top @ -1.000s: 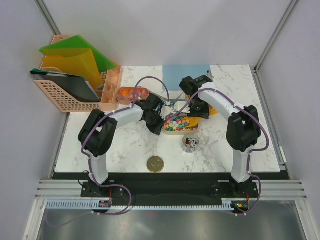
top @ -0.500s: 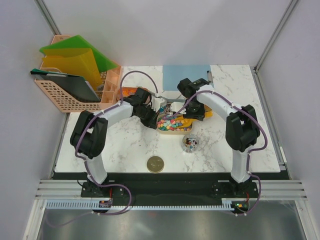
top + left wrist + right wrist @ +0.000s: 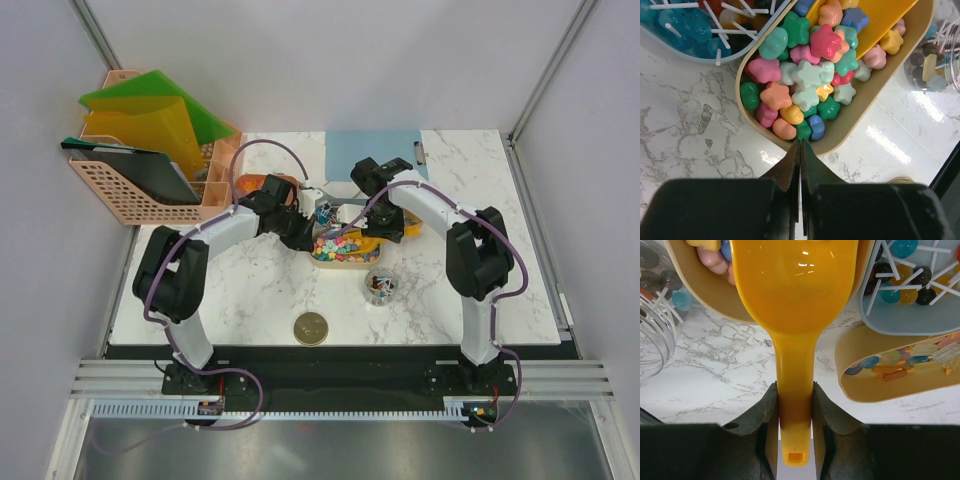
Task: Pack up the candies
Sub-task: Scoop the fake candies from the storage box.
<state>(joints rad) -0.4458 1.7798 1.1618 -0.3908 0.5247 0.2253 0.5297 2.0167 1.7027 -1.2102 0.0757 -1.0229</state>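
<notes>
Pastel star-shaped candies [image 3: 805,80] fill a tan oval tray [image 3: 352,263], whose rim also shows in the left wrist view [image 3: 875,95]. My left gripper [image 3: 800,144] is shut with nothing between its fingers, tips at the tray's near rim; from above it sits at the tray's left end [image 3: 300,236]. My right gripper [image 3: 796,402] is shut on the handle of the orange scoop [image 3: 800,290], whose bowl lies over the tray's right end [image 3: 372,240]. A clear jar [image 3: 380,286] holding a few lollipops stands in front of the tray.
A blue tray of lollipops [image 3: 685,35] lies just behind the tan tray. A second tan tray of sweets [image 3: 905,370] is nearby, and another [image 3: 258,186] is at the back left. A gold lid [image 3: 311,327] lies near the front edge. A pink basket [image 3: 150,185] stands far left.
Both arms and the tan tray have shifted left, the left arm also a little toward the back. The scoop stays in the right gripper, its bowl over the tray.
</notes>
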